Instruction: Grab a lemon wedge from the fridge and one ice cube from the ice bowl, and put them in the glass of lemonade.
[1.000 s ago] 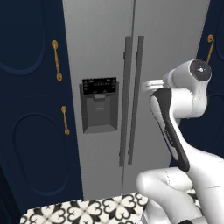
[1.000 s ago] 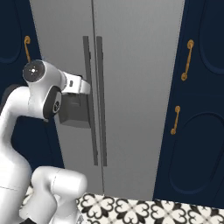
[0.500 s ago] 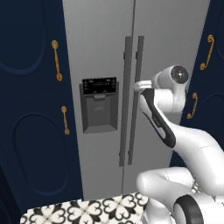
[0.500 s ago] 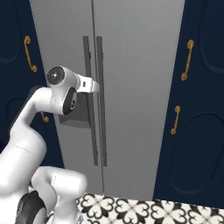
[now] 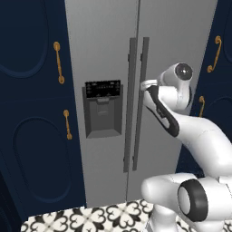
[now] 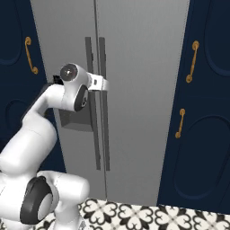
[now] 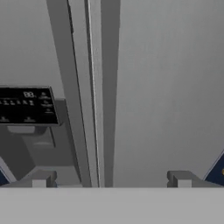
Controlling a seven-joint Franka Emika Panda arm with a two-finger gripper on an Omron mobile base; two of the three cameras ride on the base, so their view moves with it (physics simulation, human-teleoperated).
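Hand view: gripper [image 7: 111,179] is spread wide, nothing clamped, fingertips [image 7: 40,178] straddling the two dark bar handles [image 7: 109,87] of the fridge [image 7: 170,87]. Both doors are shut. Dispenser panel [image 7: 26,105] is seen left of the handles. From the left base view, the gripper [image 5: 146,84] is held at the right-door handle [image 5: 141,104], contact unclear.

Pale digits, possibly "88", readable on the black dispenser panel [image 7: 27,105] of the fridge [image 7: 166,87]; remaining small markings there too blurred to read. No other text.
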